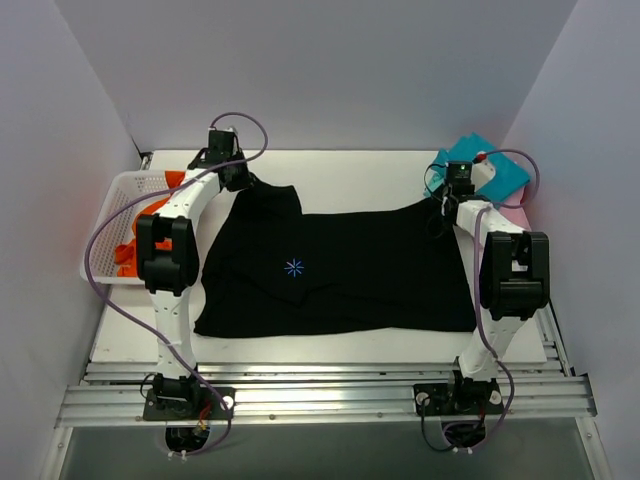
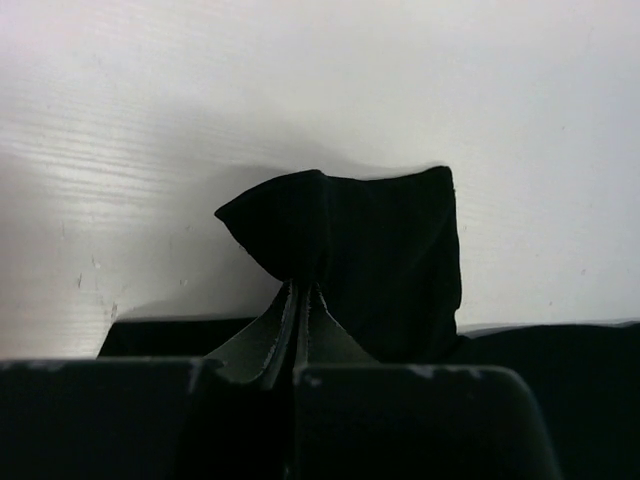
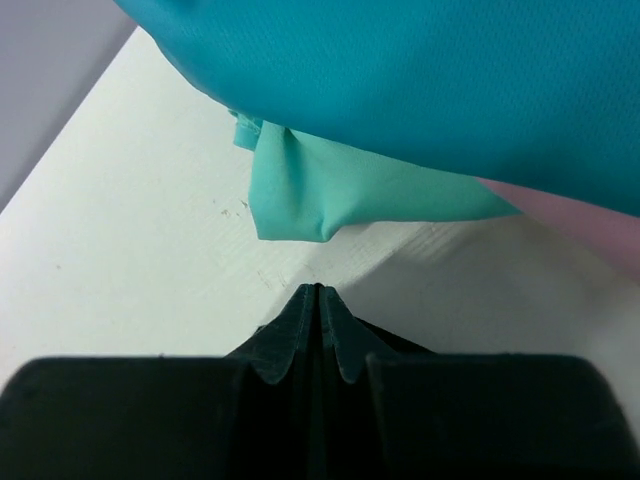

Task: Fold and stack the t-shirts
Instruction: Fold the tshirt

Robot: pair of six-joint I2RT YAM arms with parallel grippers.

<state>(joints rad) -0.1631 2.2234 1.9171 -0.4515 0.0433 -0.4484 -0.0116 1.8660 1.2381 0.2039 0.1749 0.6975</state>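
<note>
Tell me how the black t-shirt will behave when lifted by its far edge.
Likely floppy: the black t-shirt bunches into a peak where the left end effector pinches it. Lifted, it would probably sag mid-span, since it lies wide and creased on the table. Thin folds suggest it is light.

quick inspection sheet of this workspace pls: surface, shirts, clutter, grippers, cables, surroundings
surface: white table, bare along the far middle
job's things: black t-shirt spread out mid-table, starburst mark facing up; teal shirt lying over pink shirt at the far right corner; orange shirt in the basket
clutter: white mesh basket at the left edge
grippers: left gripper fingers shut on the black t-shirt's far left corner; right gripper fingers shut at its far right corner, a hold on the cloth cannot be told
cables: purple cables loop along both arms
surroundings: plain pale walls; metal rail at the near edge
</note>
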